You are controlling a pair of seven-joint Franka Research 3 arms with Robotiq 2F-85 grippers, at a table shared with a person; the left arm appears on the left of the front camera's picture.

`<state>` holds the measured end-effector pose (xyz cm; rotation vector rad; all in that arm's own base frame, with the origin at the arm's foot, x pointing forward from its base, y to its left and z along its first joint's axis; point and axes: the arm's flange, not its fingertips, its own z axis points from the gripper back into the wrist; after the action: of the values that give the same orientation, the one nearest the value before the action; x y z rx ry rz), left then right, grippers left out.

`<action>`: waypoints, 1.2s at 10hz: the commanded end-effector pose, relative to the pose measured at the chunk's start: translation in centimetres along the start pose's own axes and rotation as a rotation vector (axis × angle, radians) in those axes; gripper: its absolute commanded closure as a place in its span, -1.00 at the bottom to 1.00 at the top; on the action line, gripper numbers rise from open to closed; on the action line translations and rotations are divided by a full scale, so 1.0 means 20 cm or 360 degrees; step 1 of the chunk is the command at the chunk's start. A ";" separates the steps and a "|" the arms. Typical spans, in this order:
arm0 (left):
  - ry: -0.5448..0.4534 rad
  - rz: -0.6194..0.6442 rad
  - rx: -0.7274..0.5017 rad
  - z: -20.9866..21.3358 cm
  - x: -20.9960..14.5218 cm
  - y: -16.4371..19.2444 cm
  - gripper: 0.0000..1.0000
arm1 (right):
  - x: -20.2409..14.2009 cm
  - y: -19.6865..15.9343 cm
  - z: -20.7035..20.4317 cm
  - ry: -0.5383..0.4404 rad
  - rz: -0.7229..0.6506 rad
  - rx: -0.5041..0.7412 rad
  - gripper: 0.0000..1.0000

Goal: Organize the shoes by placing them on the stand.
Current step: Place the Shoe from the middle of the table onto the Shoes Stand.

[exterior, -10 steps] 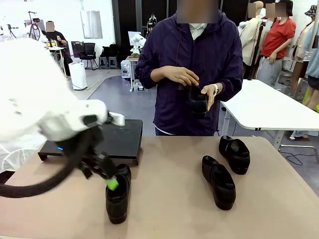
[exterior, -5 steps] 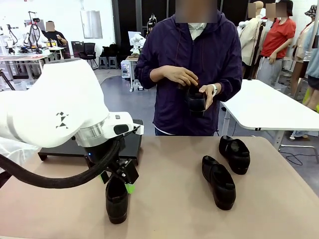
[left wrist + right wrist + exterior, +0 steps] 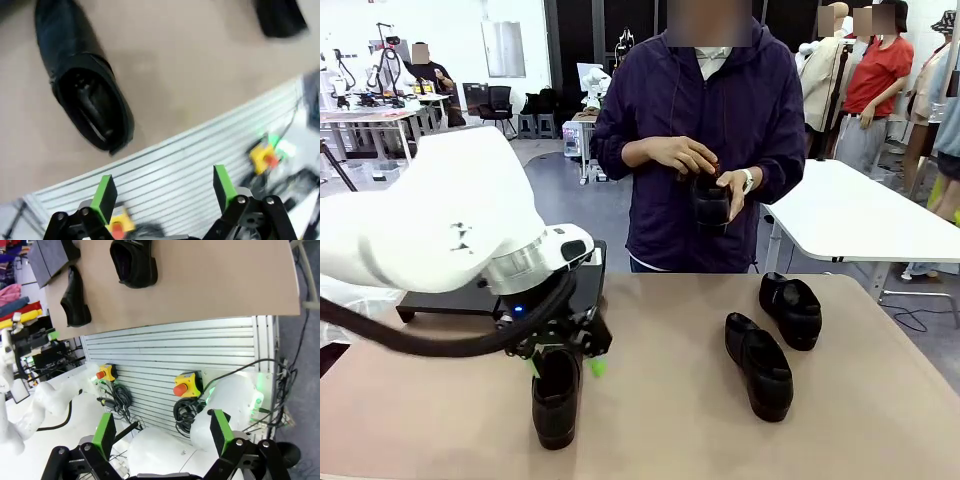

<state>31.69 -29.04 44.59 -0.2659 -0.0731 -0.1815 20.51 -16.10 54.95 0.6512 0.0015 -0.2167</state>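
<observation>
A black shoe [image 3: 556,405] lies heel toward me at the near left of the table. My left gripper [image 3: 563,367] hangs open just above its heel end, one green pad on each side, not touching. In the left wrist view that shoe [image 3: 85,85] lies ahead of the open left gripper [image 3: 164,190]. Two more shoes [image 3: 760,365] [image 3: 792,308] lie at the right. The person holds a fourth shoe [image 3: 712,203] in both hands at chest height. The black stand [image 3: 575,285] sits behind my left arm, partly hidden. My right gripper [image 3: 163,432] is open and empty, well back from the table.
In the right wrist view, the table [image 3: 210,285] has two shoes [image 3: 134,262] [image 3: 76,297] and the stand [image 3: 49,255] far off. The slotted metal panel [image 3: 165,355] with emergency-stop buttons is below the table edge. A white table [image 3: 860,215] stands behind at the right.
My left arm swung right and turned its wrist, bringing the open gripper from beside the near-left shoe to straddle it. The person's hands barely shifted.
</observation>
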 end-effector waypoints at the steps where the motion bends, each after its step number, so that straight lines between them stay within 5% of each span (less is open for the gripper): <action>1: -0.0165 0.0345 -0.0017 -0.11 0.11 -0.10 -1.00 | 0.00 -0.01 0.02 0.0010 0.0040 -0.0016 -1.00; 4: -0.0256 0.0491 0.0210 -0.17 0.20 -0.09 -1.00 | 0.00 -0.01 0.02 0.0010 0.0040 -0.0016 -1.00; 12: -0.0079 0.0556 0.0364 -0.38 0.33 -0.02 -1.00 | 0.00 -0.01 0.02 0.0010 0.0040 -0.0016 -1.00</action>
<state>37.60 -31.77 38.30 -0.0906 -0.1005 0.1534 20.51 -16.10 54.96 0.6512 0.0013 -0.2160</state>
